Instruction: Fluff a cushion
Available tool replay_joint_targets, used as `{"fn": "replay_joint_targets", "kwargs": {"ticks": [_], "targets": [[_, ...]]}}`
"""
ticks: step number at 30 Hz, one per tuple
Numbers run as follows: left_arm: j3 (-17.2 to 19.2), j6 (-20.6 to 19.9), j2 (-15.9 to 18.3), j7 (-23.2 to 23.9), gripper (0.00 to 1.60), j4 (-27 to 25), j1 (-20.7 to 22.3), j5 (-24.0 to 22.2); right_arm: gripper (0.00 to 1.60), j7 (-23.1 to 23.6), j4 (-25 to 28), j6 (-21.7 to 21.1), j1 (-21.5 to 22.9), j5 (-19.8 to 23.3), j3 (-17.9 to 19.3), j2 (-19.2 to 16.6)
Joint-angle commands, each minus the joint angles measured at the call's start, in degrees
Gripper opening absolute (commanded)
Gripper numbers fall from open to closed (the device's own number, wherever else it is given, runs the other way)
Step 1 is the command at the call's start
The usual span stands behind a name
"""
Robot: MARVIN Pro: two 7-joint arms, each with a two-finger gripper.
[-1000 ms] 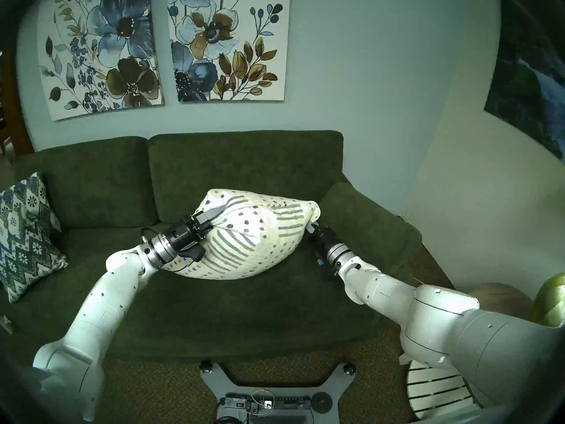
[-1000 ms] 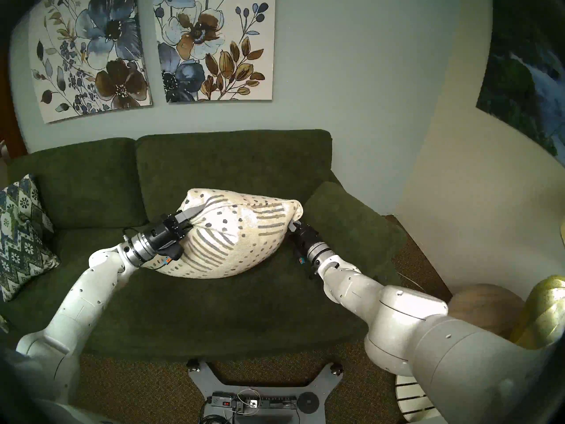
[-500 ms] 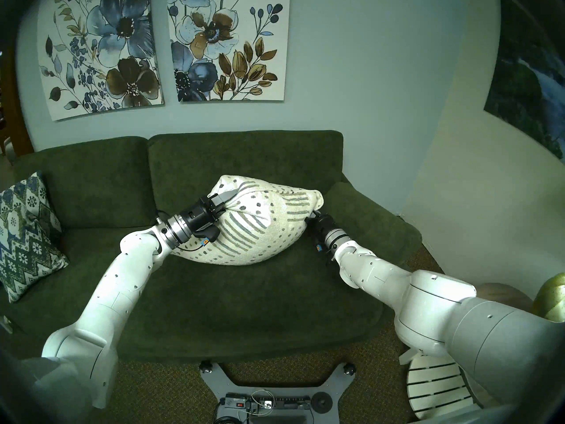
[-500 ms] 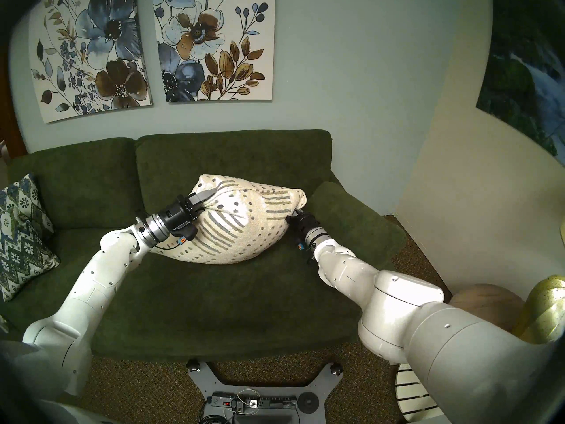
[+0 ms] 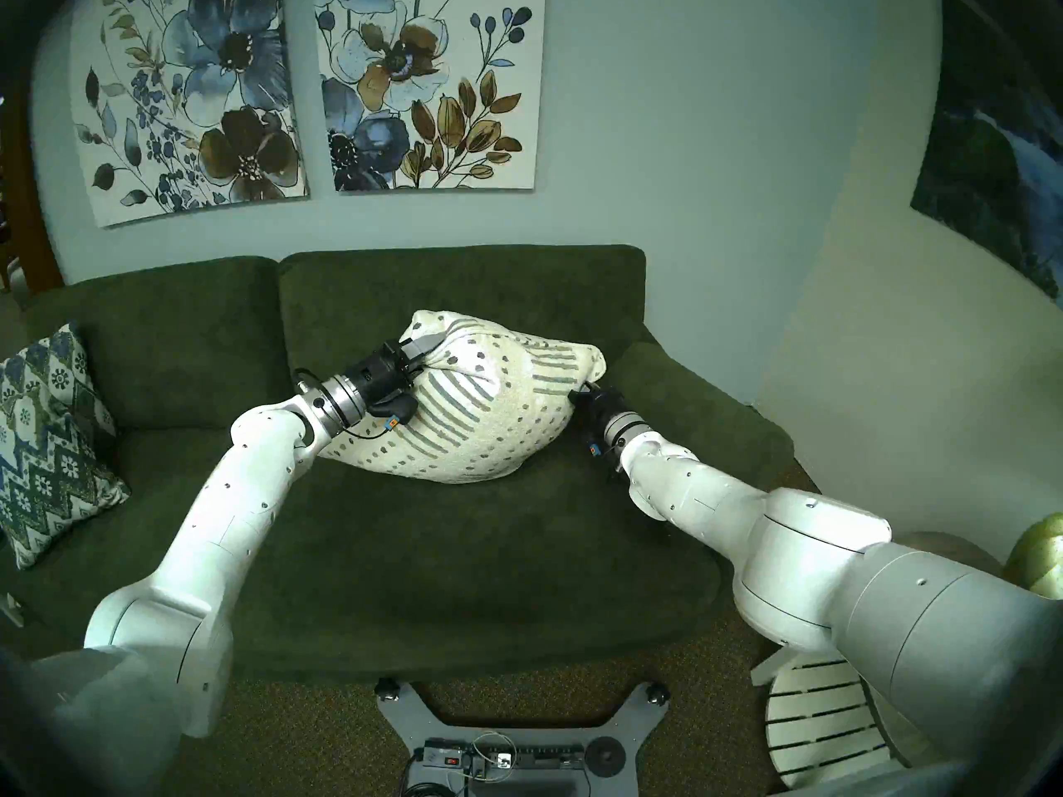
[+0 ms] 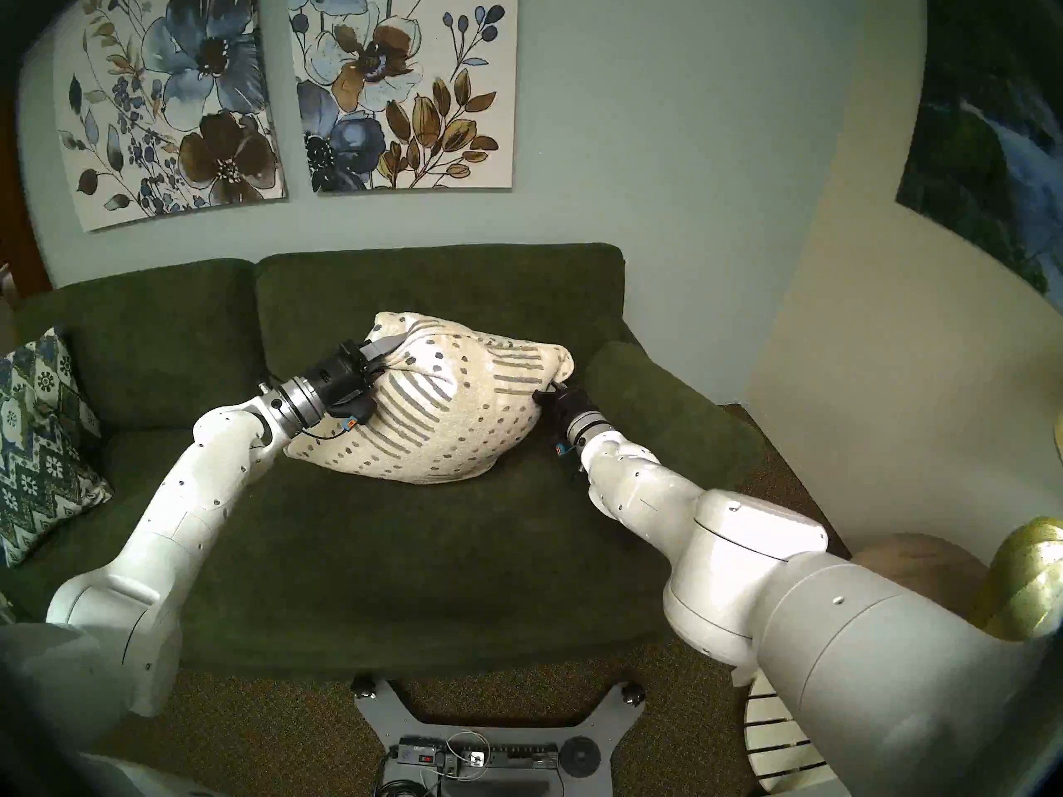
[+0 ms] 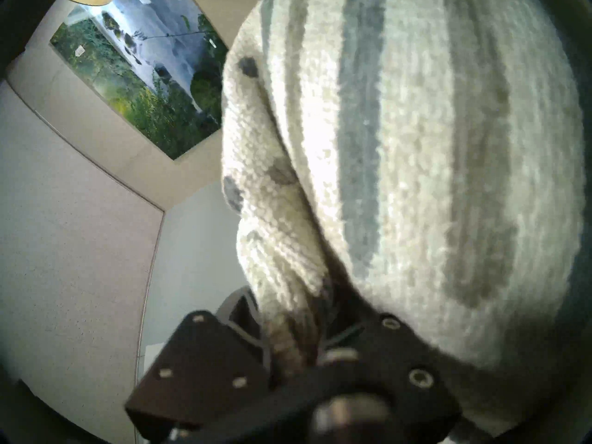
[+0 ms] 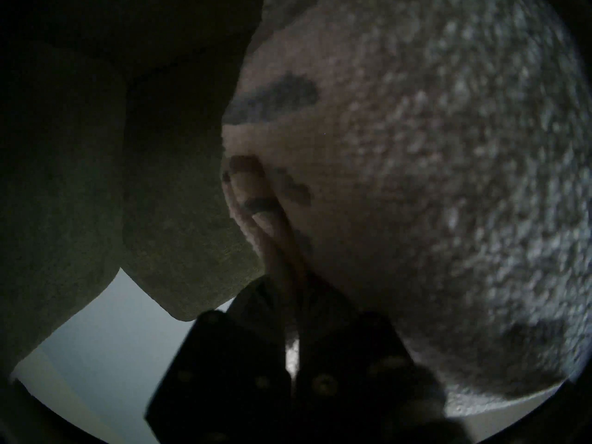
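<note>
Cream cushion (image 5: 471, 410), soft and light, hangs just above the sofa (image 5: 402, 548) seat; left fingers (image 5: 424, 348) pinch bunched fabric, right fingers (image 5: 582, 392) clamp the piped edge, probably the firmest holds

A dark green sofa (image 5: 402, 554) with two back cushions and a padded armrest at its right end stands here. On the seat at its left end, a blue-green zigzag-patterned pillow (image 5: 49, 439) leans up against the back. Near the middle, the cream dotted cushion (image 5: 489, 416) is held just above the seat, tipped toward the right back cushion.
</note>
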State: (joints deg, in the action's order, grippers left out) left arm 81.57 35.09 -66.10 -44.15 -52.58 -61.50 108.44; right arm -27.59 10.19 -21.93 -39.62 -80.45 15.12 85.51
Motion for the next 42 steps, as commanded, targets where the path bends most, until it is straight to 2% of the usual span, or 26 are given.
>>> {"fn": "replay_joint_targets", "kwargs": {"ticks": [1, 3, 7, 10, 16, 36, 37, 38, 39, 41, 42], "targets": [[-0.5, -1.5, -2.2, 1.8, 0.0, 2.2, 3.3, 0.6, 0.0, 0.6, 0.8, -0.2, 2.9, -0.8, -0.6, 2.3], [-0.3, -2.0, -2.5, 2.4, 0.0, 2.8, 5.0, 0.7, 0.0, 1.7, 0.8, 0.3, 3.4, -1.1, -1.0, 2.8], [-0.3, -2.6, -2.6, 3.4, 0.0, 4.4, 5.1, 1.0, 0.0, 2.6, 0.6, 0.5, 2.4, -1.4, -1.6, 3.1], [-0.5, -3.2, -2.7, 4.7, 0.0, 8.0, 3.6, 1.3, 0.0, 3.6, 0.0, 0.7, 0.3, -1.6, -2.3, 2.8], [-1.1, -4.1, -3.1, 5.7, 0.0, 12.7, 1.3, 1.8, 0.0, 4.3, -0.5, 1.0, -0.9, -1.9, -3.1, 2.5], [-1.4, -5.9, -5.2, 5.2, 0.01, 20.5, -1.0, 1.2, 0.0, 4.3, -1.1, 1.8, -4.0, -2.6, -5.2, 1.9], [-1.5, -5.8, -5.1, 5.0, 0.73, 20.7, -1.3, 1.2, 0.0, 4.2, -1.2, 1.9, -4.1, -2.6, -5.3, 1.9], [-1.6, -5.6, -5.1, 4.8, 1.23, 20.8, -1.8, 1.2, 0.0, 4.2, -1.3, 1.9, -4.2, -2.6, -5.3, 1.8], [-1.7, -5.2, -5.1, 4.1, 0.74, 21.2, -2.7, 1.1, 0.0, 4.1, -1.5, 2.0, -4.4, -2.7, -5.5, 1.7], [-1.7, -5.0, -5.0, 3.9, 0.75, 21.4, -3.2, 1.0, 0.0, 4.0, -1.6, 2.0, -4.5, -2.7, -5.6, 1.7], [-1.7, -4.7, -4.9, 3.5, 1.06, 21.6, -3.7, 0.9, 0.0, 3.9, -1.7, 2.0, -4.6, -2.7, -5.7, 1.7]]}}
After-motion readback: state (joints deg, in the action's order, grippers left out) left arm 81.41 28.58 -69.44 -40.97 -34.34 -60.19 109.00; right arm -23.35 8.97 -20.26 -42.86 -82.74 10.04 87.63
